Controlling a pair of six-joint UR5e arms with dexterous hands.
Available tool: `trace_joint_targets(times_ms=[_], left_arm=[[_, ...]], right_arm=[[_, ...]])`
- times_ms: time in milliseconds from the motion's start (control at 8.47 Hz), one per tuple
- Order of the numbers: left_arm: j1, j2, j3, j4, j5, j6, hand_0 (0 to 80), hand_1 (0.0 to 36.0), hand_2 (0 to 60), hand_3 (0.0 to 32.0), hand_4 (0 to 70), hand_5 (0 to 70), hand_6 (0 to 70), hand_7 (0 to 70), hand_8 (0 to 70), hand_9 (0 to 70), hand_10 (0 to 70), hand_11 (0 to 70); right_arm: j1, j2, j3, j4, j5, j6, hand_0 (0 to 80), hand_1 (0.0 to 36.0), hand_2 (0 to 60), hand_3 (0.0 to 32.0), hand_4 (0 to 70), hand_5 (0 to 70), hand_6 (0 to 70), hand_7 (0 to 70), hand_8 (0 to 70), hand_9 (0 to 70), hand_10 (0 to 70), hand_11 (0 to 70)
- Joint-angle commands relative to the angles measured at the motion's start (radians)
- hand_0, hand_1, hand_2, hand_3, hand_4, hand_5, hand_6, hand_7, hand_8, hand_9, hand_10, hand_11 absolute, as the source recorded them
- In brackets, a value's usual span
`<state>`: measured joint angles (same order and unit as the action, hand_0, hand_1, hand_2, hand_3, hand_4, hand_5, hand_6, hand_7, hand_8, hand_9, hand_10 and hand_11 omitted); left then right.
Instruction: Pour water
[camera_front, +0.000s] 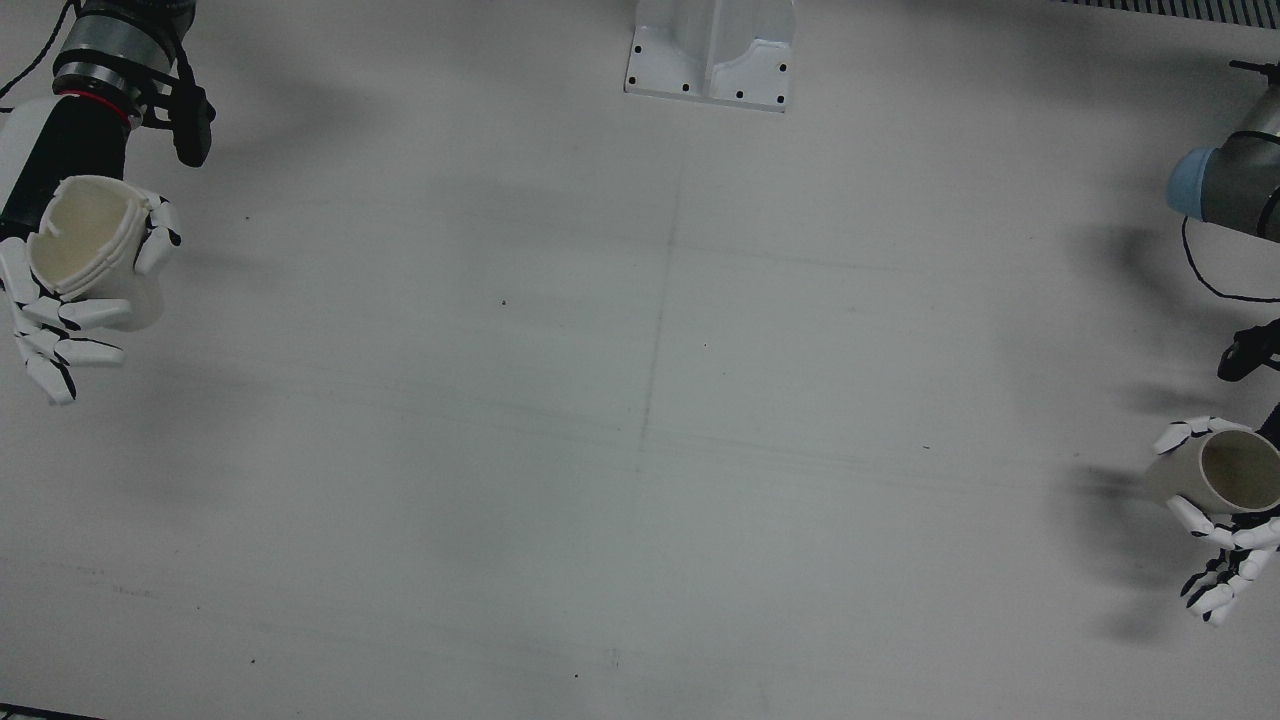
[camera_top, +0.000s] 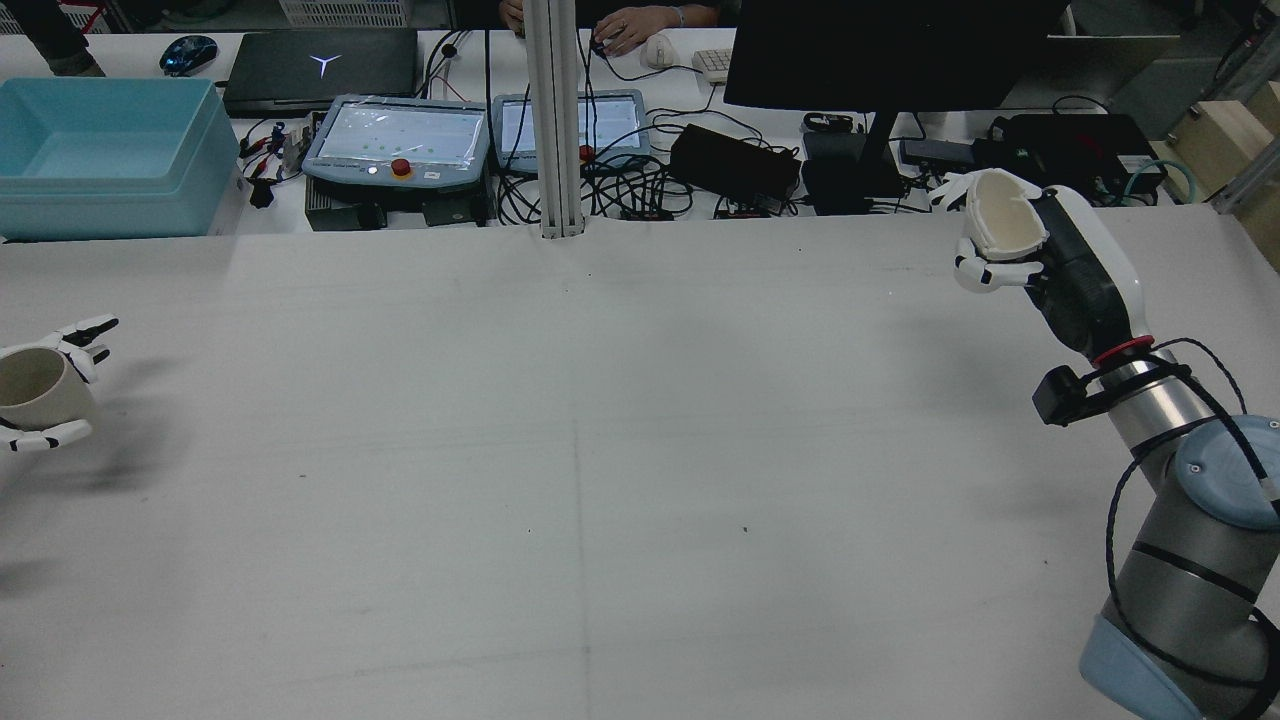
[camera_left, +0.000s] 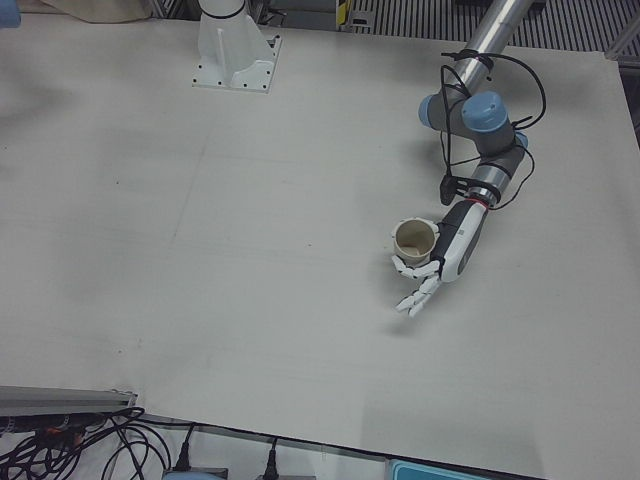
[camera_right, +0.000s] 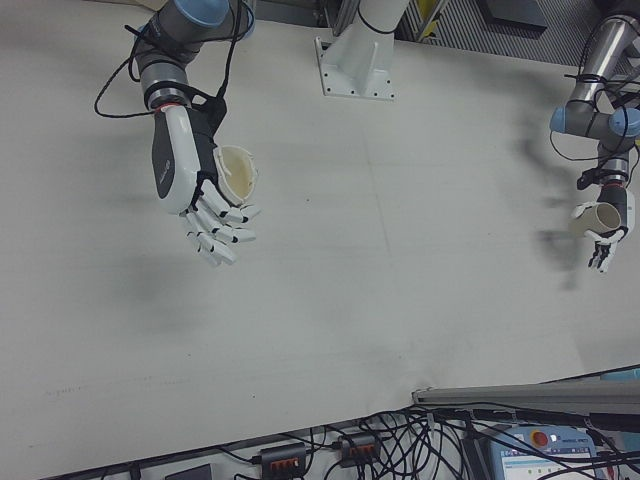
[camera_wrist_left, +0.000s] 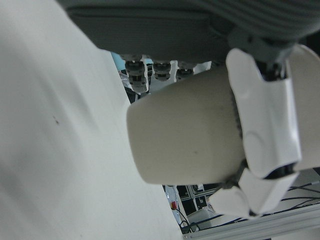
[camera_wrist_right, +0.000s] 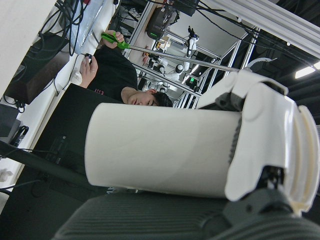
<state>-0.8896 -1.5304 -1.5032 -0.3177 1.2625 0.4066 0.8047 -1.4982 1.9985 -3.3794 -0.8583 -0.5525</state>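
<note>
Nearest the lens in right hand view: pale cup (camera_wrist_right: 160, 155), wrapped by right hand (camera_wrist_right: 260, 145), fingers (camera_wrist_right: 250, 105) clenched around its wall. Stack of nested cups by the look of the rim, torn on one edge. In front view, at 9 o'clock, right hand (camera_front: 75, 290) well above table (camera_front: 640, 400). At 3 o'clock, left hand (camera_front: 1215, 520) grasping second cup (camera_front: 1215, 475), mouth up, slightly tilted. Cups well apart, whole table between.

Risks, judged:
- Long carry to meet; water sloshing out if tilted early.
- Torn rim sending the stream sideways, missing the receiving mouth.
- Nested cups slipping apart under loose fingers.
- Water level unseen in either cup.
</note>
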Motion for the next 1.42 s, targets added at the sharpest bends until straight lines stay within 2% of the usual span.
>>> trace_joint_targets(times_ms=[0, 118, 236, 354, 590, 708, 826, 944, 1062, 1181, 1299], left_arm=[[-0.014, 0.004, 0.226, -0.185, -0.075, 0.012, 49.0, 29.5, 60.0, 0.0, 69.5, 70.0, 9.5, 12.0, 3.9, 7.0, 7.9, 12.6], [-0.011, -0.016, 0.292, -0.232, -0.077, 0.020, 49.7, 30.5, 60.0, 0.0, 66.4, 70.0, 8.7, 11.2, 3.6, 6.7, 7.8, 12.6], [-0.012, -0.017, 0.322, -0.295, -0.095, 0.065, 51.4, 32.6, 60.0, 0.0, 67.3, 70.0, 8.8, 11.5, 4.2, 7.4, 8.2, 13.2], [-0.011, -0.016, 0.333, -0.306, -0.127, 0.084, 53.9, 34.6, 60.0, 0.0, 68.5, 70.0, 8.8, 11.6, 4.7, 7.9, 7.4, 12.4], [-0.011, -0.010, 0.331, -0.316, -0.126, 0.083, 53.9, 34.9, 60.0, 0.0, 64.6, 70.0, 8.3, 11.3, 3.7, 6.7, 6.8, 11.5], [-0.011, -0.008, 0.331, -0.320, -0.123, 0.080, 54.0, 33.5, 60.0, 0.0, 62.3, 70.0, 8.2, 11.7, 3.6, 6.7, 6.6, 11.2], [-0.011, -0.014, 0.328, -0.319, -0.114, 0.075, 54.2, 31.2, 60.0, 0.0, 50.6, 38.8, 6.3, 10.6, 2.3, 4.8, 5.6, 9.9], [-0.011, -0.011, 0.325, -0.317, -0.108, 0.072, 51.9, 20.8, 29.9, 0.0, 46.0, 27.1, 5.4, 10.7, 0.8, 3.0, 4.5, 7.8], [-0.011, -0.010, 0.321, -0.314, -0.094, 0.070, 49.3, 11.7, 4.2, 0.0, 44.4, 31.0, 4.9, 10.5, 0.0, 1.7, 3.8, 6.2], [-0.011, -0.008, 0.322, -0.310, -0.078, 0.070, 45.4, 6.7, 3.0, 0.0, 41.2, 38.5, 4.6, 10.0, 0.0, 0.6, 3.1, 4.5], [-0.011, -0.010, 0.330, -0.308, -0.078, 0.070, 42.3, 5.6, 5.0, 0.0, 39.4, 46.0, 4.9, 9.9, 0.0, 0.5, 3.0, 4.2]], right_arm=[[-0.009, -0.002, -0.015, -0.001, -0.036, 0.002, 54.0, 36.0, 60.0, 0.0, 18.8, 47.5, 29.4, 36.4, 13.4, 19.4, 8.3, 14.9], [-0.012, -0.001, -0.018, -0.001, -0.036, 0.000, 54.1, 36.0, 60.0, 0.0, 19.7, 48.7, 30.0, 37.4, 13.6, 19.7, 8.3, 14.8], [-0.012, -0.001, -0.018, -0.003, -0.036, 0.000, 54.3, 36.0, 60.0, 0.0, 20.0, 49.2, 30.5, 38.3, 13.8, 20.0, 8.3, 14.8], [-0.010, -0.001, -0.018, -0.003, -0.036, 0.000, 53.9, 36.0, 60.0, 0.0, 20.5, 49.4, 30.7, 38.9, 14.2, 20.6, 8.4, 14.9], [-0.013, 0.003, -0.024, -0.003, -0.036, 0.000, 53.5, 35.6, 60.0, 0.0, 20.1, 49.1, 30.2, 38.5, 14.0, 20.4, 7.9, 14.1], [-0.016, 0.003, -0.024, -0.003, -0.036, -0.001, 53.2, 35.3, 60.0, 0.0, 20.1, 49.3, 30.4, 39.0, 14.0, 20.5, 8.1, 14.3], [-0.019, 0.003, -0.024, -0.003, -0.035, -0.001, 53.2, 35.3, 60.0, 0.0, 20.0, 49.5, 30.4, 39.0, 14.1, 20.6, 8.0, 14.2], [-0.027, 0.003, -0.024, -0.003, -0.035, -0.003, 53.2, 35.0, 60.0, 0.0, 19.8, 49.2, 30.4, 39.3, 14.0, 20.6, 8.1, 14.3], [-0.035, 0.003, -0.026, -0.003, -0.033, -0.004, 53.0, 34.7, 60.0, 0.0, 19.6, 49.0, 30.3, 39.2, 14.0, 20.6, 8.1, 14.3], [-0.038, 0.003, -0.026, -0.003, -0.031, -0.004, 53.1, 34.7, 60.0, 0.0, 19.3, 49.0, 30.2, 39.1, 13.9, 20.4, 8.1, 14.3], [-0.038, 0.003, -0.029, -0.003, -0.031, -0.004, 52.9, 34.5, 60.0, 0.0, 19.0, 48.7, 30.1, 39.1, 13.8, 20.4, 8.1, 14.3]])
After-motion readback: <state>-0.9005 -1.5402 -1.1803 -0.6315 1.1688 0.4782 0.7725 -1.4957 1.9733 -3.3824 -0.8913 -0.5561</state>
